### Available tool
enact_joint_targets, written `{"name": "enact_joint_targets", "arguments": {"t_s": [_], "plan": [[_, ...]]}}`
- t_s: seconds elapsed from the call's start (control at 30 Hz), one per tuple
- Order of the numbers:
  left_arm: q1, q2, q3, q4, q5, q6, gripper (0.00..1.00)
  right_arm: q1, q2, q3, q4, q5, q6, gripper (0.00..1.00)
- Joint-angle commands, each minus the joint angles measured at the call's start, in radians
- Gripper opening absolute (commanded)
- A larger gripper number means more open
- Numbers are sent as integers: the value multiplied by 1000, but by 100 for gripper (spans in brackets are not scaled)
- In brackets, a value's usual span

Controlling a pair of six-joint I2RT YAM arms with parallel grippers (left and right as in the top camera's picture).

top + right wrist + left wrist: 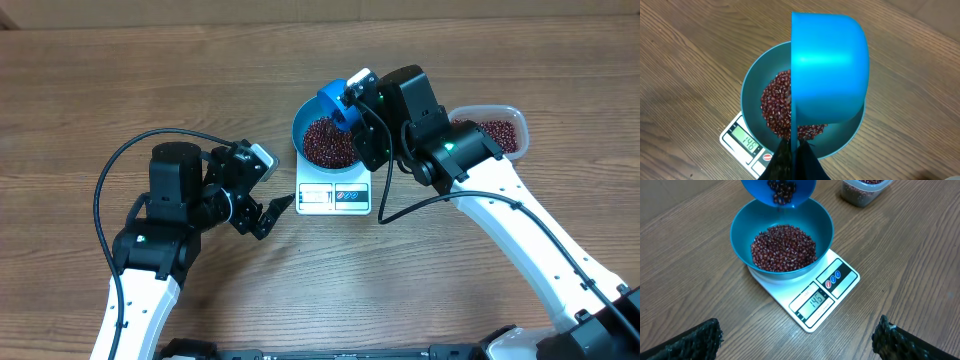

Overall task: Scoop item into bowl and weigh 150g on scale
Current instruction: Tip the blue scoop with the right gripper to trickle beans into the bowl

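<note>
My right gripper (791, 150) is clamped on the blue scoop (830, 70), tipped over the bowl (752, 85) of beans (783, 247) just below it; scale (840, 275) beneath reads 146 (last digit doubtful); my left gripper (797, 335) gapes.

Bowl (325, 145) top blocked: scoop (336, 106) tilted over it, clamped in right gripper (356, 90). Right arm (450, 160) and its cable (385, 195) close off bowl's right side and tub (518, 128). Left gripper (275, 215), jaws wide, near scale (333, 197) left edge, apart. Free desk (150, 80) behind bowl, far left, front of scale.
</note>
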Motion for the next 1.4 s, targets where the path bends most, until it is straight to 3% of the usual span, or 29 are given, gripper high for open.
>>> {"name": "enact_joint_targets", "arguments": {"t_s": [0.0, 1.37], "plan": [[8, -5, -5, 1, 2, 19, 100, 3, -3, 34, 5, 6, -4, 4], [8, -5, -5, 1, 2, 19, 100, 3, -3, 34, 3, 6, -3, 4]]}}
